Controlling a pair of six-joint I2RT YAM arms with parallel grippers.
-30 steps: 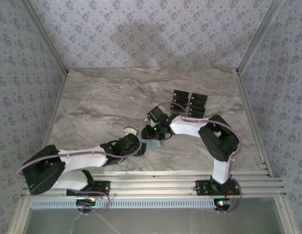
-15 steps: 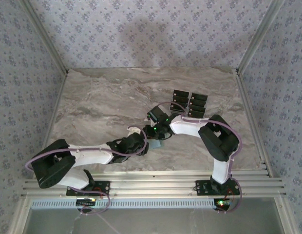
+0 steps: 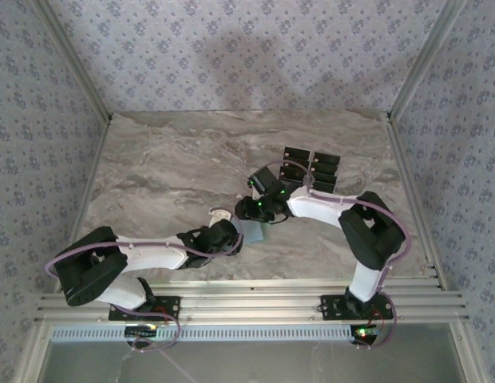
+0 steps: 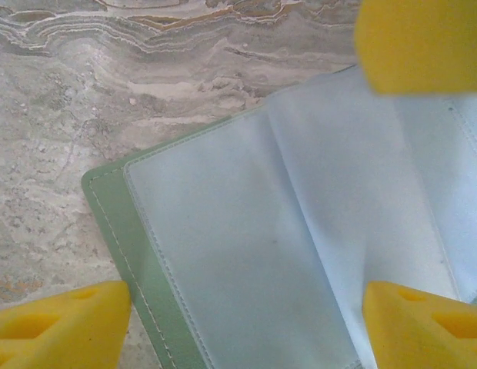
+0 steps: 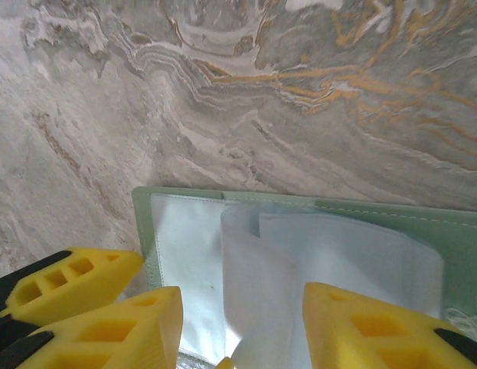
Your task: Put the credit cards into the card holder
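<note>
Opening the card holder (image 3: pixel 254 233); no card in yet.
It lies open at 6 o'clock on the worktop (image 3: pixel 168 167). My left gripper (image 4: pixel 246 300) has its jaws wide over it. My right gripper (image 5: pixel 242 307) sits astride a lifted sleeve (image 5: pixel 254 261), but I cannot tell if it grips. Next I must fetch one of the credit cards (image 3: pixel 311 171) at 2 o'clock.

Bench (image 3: pixel 168 167) runs grey-beige marble, streaked with orange-brown veins. Card holder (image 4: pixel 119 231) shows sage green, pale stitching along its border, frosted blue-white sleeves inside. Credit cards (image 3: pixel 326 170) sit black with grey marks. Pincer fingers (image 4: pixel 61 327) glow bright yellow. Walls (image 3: pixel 231 48) lilac, flower-printed.
</note>
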